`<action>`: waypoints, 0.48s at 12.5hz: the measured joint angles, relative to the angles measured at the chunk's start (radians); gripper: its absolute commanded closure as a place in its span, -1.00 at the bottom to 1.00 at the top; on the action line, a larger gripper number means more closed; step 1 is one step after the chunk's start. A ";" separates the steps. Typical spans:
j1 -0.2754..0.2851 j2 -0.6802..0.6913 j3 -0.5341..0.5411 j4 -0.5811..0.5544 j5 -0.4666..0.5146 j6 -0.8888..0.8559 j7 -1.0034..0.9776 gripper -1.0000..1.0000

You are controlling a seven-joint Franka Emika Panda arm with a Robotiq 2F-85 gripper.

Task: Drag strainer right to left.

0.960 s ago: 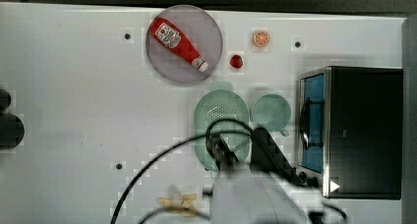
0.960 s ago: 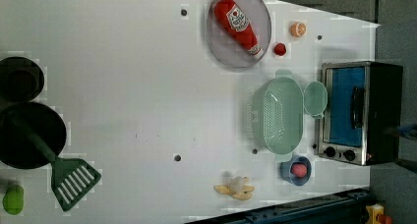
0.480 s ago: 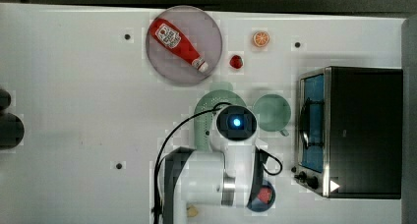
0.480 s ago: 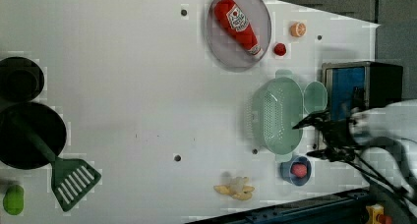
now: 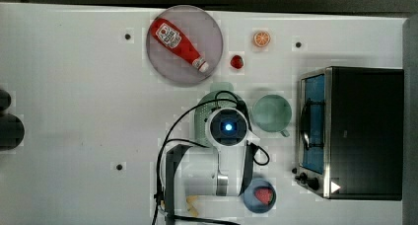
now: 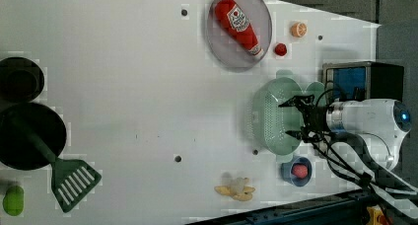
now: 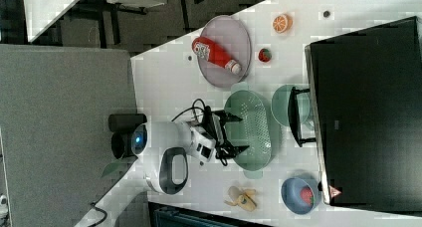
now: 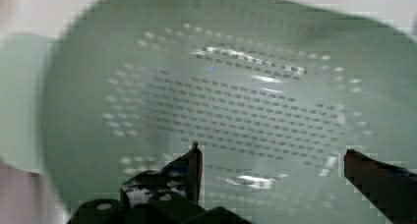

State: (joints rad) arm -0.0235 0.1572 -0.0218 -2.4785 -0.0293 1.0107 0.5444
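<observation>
Strainer looking light, stiff, likely sliding easily on counter; fingers hanging spread wide over bowl; rim being best hold.

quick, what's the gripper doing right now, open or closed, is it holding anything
Gripper: open, holding nothing, fingers spread above the strainer.

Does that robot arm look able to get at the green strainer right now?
Probably yes. The tool hangs open right over the strainer, with nothing between them; the cup and toaster oven stand off to the side.
</observation>
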 measured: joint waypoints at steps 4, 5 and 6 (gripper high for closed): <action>0.014 0.093 0.026 0.020 -0.008 0.218 0.148 -1.00; 0.025 0.137 0.036 0.031 -0.010 0.240 0.168 -1.00; 0.038 0.179 0.044 0.035 0.005 0.249 0.187 -1.00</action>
State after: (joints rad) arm 0.0150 0.3364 0.0223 -2.4434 -0.0246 1.2598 0.7310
